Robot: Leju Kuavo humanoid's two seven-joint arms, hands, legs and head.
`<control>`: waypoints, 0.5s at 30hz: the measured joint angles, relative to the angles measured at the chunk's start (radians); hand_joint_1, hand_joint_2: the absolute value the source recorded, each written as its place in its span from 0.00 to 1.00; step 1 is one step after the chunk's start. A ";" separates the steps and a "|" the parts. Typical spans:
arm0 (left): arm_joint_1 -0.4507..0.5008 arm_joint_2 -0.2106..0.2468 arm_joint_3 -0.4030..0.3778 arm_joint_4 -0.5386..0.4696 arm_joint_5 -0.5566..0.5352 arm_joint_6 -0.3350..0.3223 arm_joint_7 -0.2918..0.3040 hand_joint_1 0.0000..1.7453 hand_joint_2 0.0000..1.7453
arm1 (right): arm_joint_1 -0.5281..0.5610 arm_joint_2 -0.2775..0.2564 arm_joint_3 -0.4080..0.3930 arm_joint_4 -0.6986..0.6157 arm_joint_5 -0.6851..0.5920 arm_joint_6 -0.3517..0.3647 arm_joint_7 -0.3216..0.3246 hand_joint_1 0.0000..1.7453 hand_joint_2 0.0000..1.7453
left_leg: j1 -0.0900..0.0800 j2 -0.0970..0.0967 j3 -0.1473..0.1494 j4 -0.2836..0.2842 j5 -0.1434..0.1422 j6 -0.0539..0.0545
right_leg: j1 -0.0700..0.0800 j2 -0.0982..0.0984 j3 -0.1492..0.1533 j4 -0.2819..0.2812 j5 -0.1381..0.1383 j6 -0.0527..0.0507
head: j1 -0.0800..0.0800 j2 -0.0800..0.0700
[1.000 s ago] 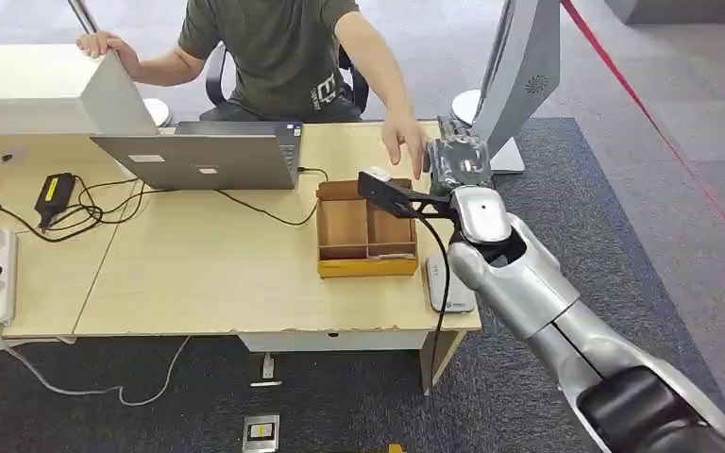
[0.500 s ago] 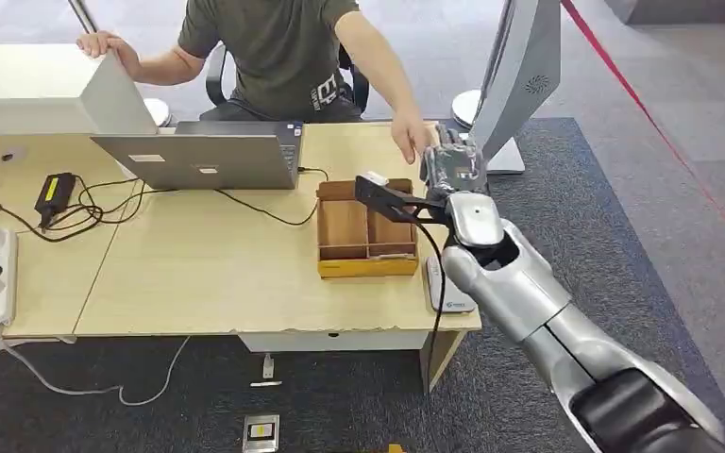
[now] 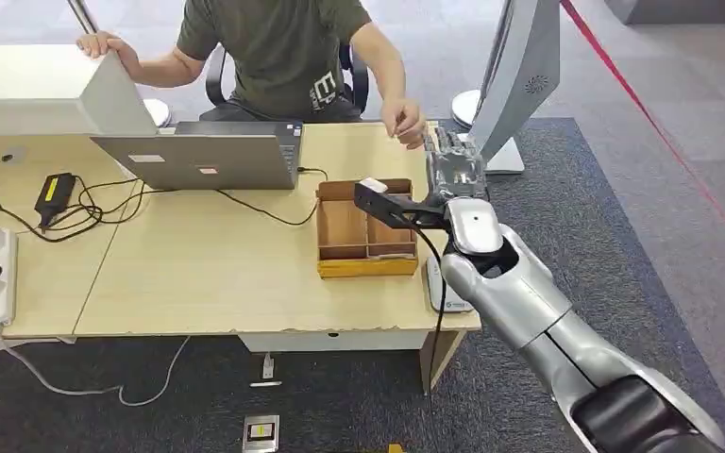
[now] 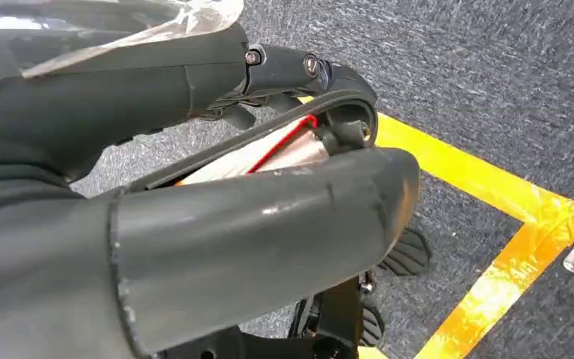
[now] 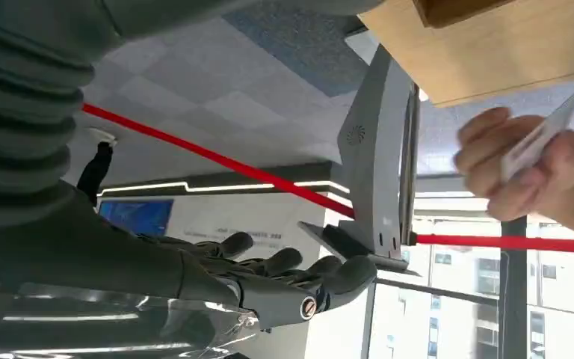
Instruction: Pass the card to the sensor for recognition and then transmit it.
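My right hand (image 3: 455, 170) is spread and empty beside the wooden box (image 3: 366, 229) on the desk (image 3: 208, 274). Beyond the box, a person's hand (image 5: 527, 168) pinches the card (image 5: 542, 138). Grey carpet (image 3: 623, 208) surrounds the desk.

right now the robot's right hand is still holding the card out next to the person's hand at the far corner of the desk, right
Not quite. The right hand holds nothing, its fingers apart; the right wrist view shows the card pinched in the person's hand. The rest holds: in the head view the right hand is out beside the person's hand at the far corner of the desk.

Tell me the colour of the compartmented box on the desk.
The box is brown inside with a yellow front edge, clearest in the head view.
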 joint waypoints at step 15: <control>0.005 0.000 0.000 0.000 0.024 0.026 -0.009 0.00 0.00 | 0.345 -0.112 -0.205 -0.281 -0.128 -0.111 -0.183 0.00 0.00 | 0.000 -0.001 0.001 0.000 -0.002 0.001 | 0.000 0.000 0.000 -0.002 -0.001 0.000 | 0.000 0.000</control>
